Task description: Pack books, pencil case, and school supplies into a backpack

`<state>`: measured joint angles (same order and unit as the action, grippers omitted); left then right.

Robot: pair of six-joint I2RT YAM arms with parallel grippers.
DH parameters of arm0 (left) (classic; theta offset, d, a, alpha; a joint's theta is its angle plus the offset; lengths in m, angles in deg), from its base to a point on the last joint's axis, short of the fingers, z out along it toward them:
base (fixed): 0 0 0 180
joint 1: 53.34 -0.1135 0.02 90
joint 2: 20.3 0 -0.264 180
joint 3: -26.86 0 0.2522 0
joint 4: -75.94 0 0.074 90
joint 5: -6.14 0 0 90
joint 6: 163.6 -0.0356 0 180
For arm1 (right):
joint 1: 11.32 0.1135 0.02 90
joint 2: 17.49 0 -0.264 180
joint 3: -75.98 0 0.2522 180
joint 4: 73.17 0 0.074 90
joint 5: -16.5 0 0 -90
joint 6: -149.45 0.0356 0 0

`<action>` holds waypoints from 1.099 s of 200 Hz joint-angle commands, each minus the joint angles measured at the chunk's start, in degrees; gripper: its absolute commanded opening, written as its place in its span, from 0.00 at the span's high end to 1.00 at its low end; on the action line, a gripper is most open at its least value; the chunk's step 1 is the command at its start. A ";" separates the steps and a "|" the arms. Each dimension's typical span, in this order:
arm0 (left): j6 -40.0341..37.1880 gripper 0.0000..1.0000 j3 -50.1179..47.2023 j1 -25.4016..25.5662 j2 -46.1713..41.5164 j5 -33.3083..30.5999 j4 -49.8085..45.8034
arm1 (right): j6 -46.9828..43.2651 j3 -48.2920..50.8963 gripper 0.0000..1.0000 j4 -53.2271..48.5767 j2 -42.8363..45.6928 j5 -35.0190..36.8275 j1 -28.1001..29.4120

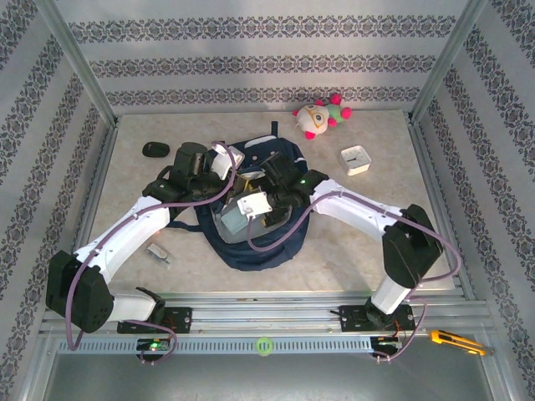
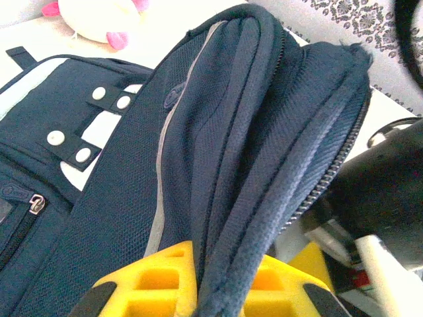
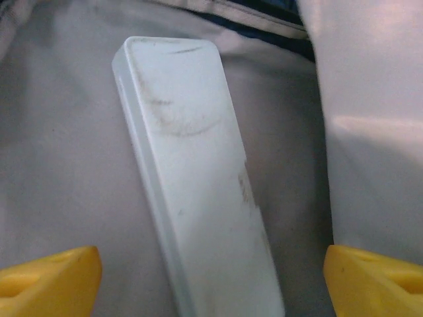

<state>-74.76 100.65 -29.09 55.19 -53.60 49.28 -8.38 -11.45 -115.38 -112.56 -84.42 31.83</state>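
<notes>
black oval object: upper left of the top view, on the table, well apart from the bag.
small grey item: lower left on the table, just beside the left arm's white link. Too small to identify.
left gripper: clenched on the backpack. In the left wrist view the yellow fingers sit at the bottom edge with a folded navy rim and its zipper pinched between them. Fabric stands up out of the grip towards the top of the frame.
backpack: centre of the top view, lying flat, mouth pulled open with pale grey lining showing. White patches with press studs are at the left of the left wrist view.
pencil case: inside the backpack, lying flat on the grey lining. It runs from upper left to lower centre of the right wrist view, with scuff marks on the lid.
right gripper: released, jaws wide. Yellow fingertips sit in the two lower corners, clear of the case on both sides, nothing held.
pale panel: right edge of the right wrist view, cannot tell what it is.
plush toy: upper centre-right, beyond the bag.
white clock: right of the bag, apart from it.
yellow cutter: lower right, on the frame rail.
</notes>
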 commanded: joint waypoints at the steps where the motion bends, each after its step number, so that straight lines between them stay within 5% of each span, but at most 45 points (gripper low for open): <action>1: 1.21 1.00 2.82 -0.44 -2.75 3.35 6.79 | 17.74 1.59 0.16 -1.33 7.66 -0.33 0.87; 48: 2.87 1.00 2.15 -0.51 -3.41 1.15 7.09 | 75.91 11.61 0.40 8.06 17.71 4.22 5.69; 101: 6.80 1.00 3.85 -0.49 -2.98 0.76 7.53 | 123.10 25.43 0.44 35.13 14.58 14.68 12.03; 171: 5.61 1.00 6.62 -0.51 -3.21 1.90 6.57 | 145.17 24.98 0.33 50.49 0.93 18.91 12.68; 220: 4.35 1.00 7.60 -0.52 -3.41 1.88 6.54 | 154.54 25.26 0.36 53.84 -4.77 20.70 13.77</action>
<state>-70.11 103.61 -29.09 54.86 -55.54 48.71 139.02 14.50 -65.50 -115.38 -66.56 44.82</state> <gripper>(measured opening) 0.091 0.681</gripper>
